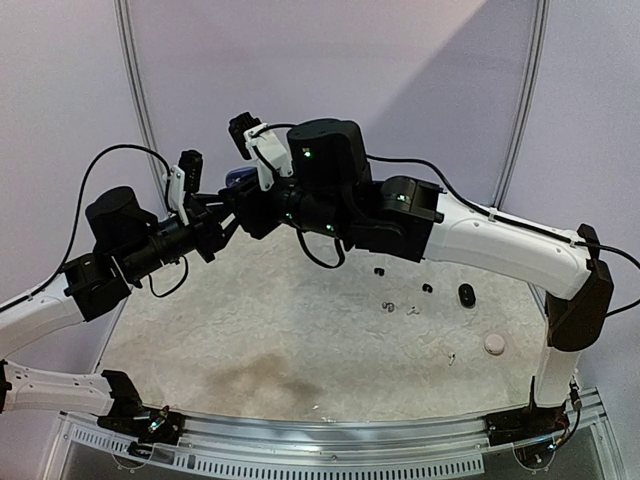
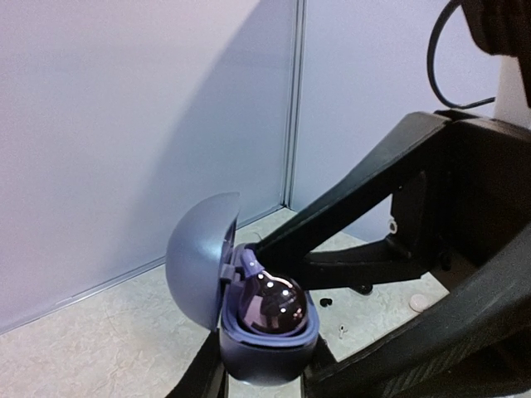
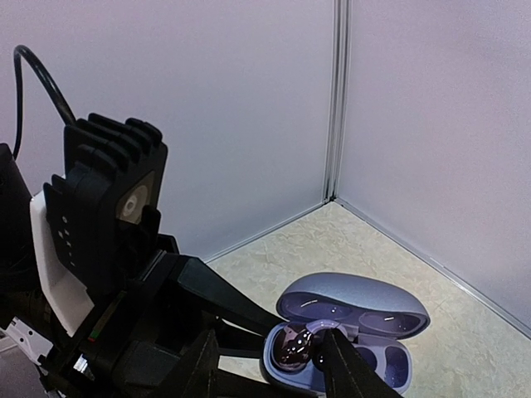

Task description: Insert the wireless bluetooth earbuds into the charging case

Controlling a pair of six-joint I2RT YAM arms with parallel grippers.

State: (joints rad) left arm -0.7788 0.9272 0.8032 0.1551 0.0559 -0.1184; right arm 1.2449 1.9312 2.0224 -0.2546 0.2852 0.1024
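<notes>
1 earbud (image 3: pixel 295 345) flanked by right hand (image 3: pixel 304 350); grip unclear | left hand (image 2: pixel 264 371) clamped on case (image 2: pixel 199 265)

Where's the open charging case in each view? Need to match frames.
Top external: charging case shows as a blue sliver between the two wrists, upper centre-left.
Left wrist: case at bottom centre, lid raised on its left.
Right wrist: case at lower right, lid open.
Shared landmark: the glossy earbud seated in it, seen in both wrist views; hidden from the top.
</notes>
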